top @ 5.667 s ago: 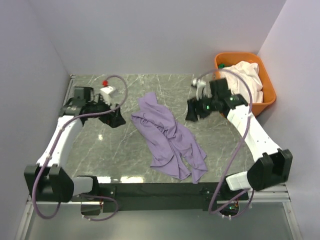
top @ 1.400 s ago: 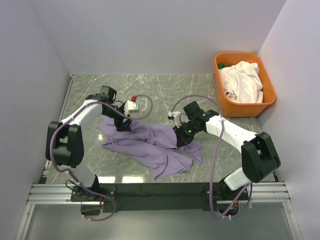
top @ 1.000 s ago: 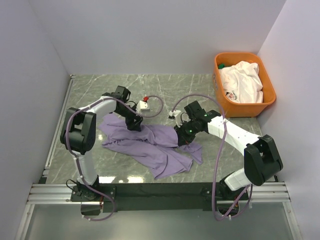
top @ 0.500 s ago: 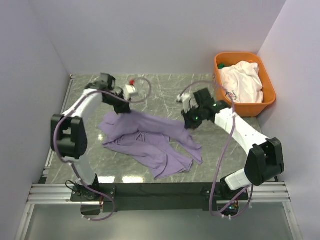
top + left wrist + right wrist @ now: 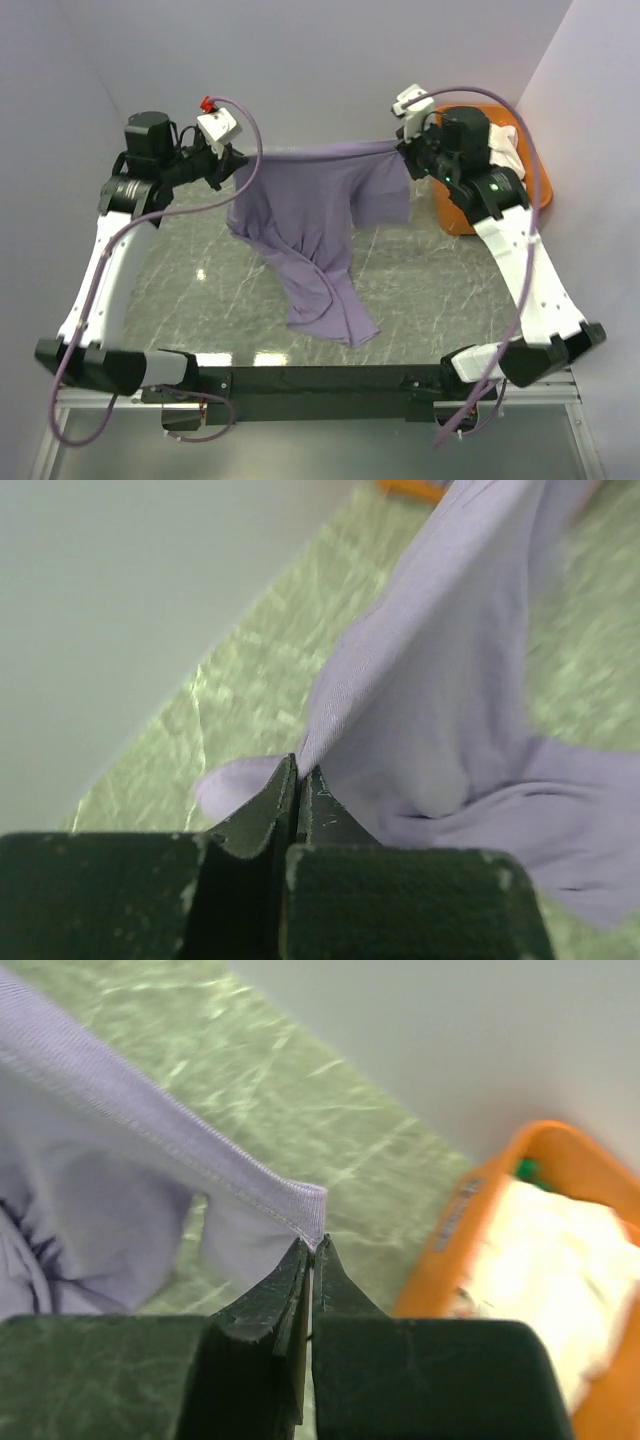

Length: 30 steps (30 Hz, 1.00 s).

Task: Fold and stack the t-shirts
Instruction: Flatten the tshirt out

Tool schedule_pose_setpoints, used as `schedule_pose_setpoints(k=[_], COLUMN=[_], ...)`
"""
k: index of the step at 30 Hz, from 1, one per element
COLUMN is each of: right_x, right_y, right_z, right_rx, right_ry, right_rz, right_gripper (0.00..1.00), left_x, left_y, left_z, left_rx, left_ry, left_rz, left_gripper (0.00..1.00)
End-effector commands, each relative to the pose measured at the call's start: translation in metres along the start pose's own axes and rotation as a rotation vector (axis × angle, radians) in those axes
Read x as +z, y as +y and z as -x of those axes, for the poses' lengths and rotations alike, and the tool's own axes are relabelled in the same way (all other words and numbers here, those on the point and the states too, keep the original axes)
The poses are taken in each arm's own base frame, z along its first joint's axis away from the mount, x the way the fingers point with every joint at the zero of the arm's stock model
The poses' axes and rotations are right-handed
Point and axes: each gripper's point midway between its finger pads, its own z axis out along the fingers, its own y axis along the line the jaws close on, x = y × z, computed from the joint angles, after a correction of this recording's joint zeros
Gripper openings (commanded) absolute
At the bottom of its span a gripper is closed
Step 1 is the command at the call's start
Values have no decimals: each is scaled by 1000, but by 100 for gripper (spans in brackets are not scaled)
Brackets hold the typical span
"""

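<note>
Both hands are gripping the lavender t-shirt along one stitched edge. The left hand is clenched on one end of that edge and the right hand is clenched on the other. They are holding it high and well apart, so the edge is stretching almost straight between them. The rest of the cloth is hanging below that line in loose folds, and its lowest part appears to be resting on the desk. Holding it this way is probably letting the weight of the cloth pull the shirt open before it is laid flat for folding. The white t-shirt is lying bunched in the orange tub beside the right arm, not yet handled.
</note>
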Motion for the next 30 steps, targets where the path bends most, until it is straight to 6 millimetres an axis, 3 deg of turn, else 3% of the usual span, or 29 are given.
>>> schedule_pose_setpoints(k=[1, 2, 3, 7, 10, 13, 14, 16, 17, 19, 20, 22, 23, 24, 25, 26, 27, 28, 29, 30], right_x=[-84, -110, -127, -204, -244, -251, -231, -216, -185, -151, -110, -69, -15, 10, 22, 79, 102, 120, 166, 184], right_y=[-69, -76, -87, -112, -128, -138, -141, -142, -139, -134, -123, -108, -94, -71, -61, -38, -8, 10, 43, 63], right_z=[38, 49, 52, 86, 115, 142, 150, 165, 176, 186, 194, 206, 202, 209, 220, 207, 210, 211, 191, 184], right_rx=[-26, -22, -20, 11, 12, -30, -44, -91, -113, -163, -183, -232, -258, -286, -291, -319, -345, -360, -419, -456], right_ry=[-108, -165, -174, -320, -417, -473, -470, -483, -493, -491, -493, -505, -469, -480, -507, -466, -484, -496, -449, -435], right_rz=[-353, -406, -476, -648, -736, -765, -757, -742, -707, -675, -631, -582, -536, -480, -467, -414, -352, -319, -260, -238], right_gripper=[0, 0, 0, 0, 0, 0, 0, 0, 0, 0, 0, 0, 0, 0, 0, 0, 0, 0, 0, 7], left_x=[-43, -50, -62, -89, -98, -97, -96, -92, -91, -90, -90, -86, -85, -86, -88, -90, -91, -92, -102, -100], left_y=[-23, -35, -60, -104, -120, -121, -119, -114, -111, -94, -87, -57, -46, -23, -8, -1, 14, 21, 33, 36], left_z=[60, 69, 82, 113, 129, 141, 143, 142, 140, 127, 118, 81, 65, 41, 20, -1, -29, -46, -71, -103], left_rx=[-23, -18, -29, -117, -220, -326, -356, -463, -488, -572, -604, -719, -758, -802, -835, -865, -887, -904, -952, -1012], left_ry=[-127, -156, -203, -333, -360, -378, -379, -363, -355, -351, -341, -270, -236, -193, -147, -90, -27, 11, 57, 127], left_rz=[66, 50, 12, -89, -153, -175, -168, -150, -130, -23, 14, 175, 233, 330, 423, 475, 543, 594, 664, 696], left_gripper=[1, 1, 1, 1, 1, 1, 1, 1, 1, 1, 1, 1, 0, 1, 1, 1, 1, 1, 1, 1])
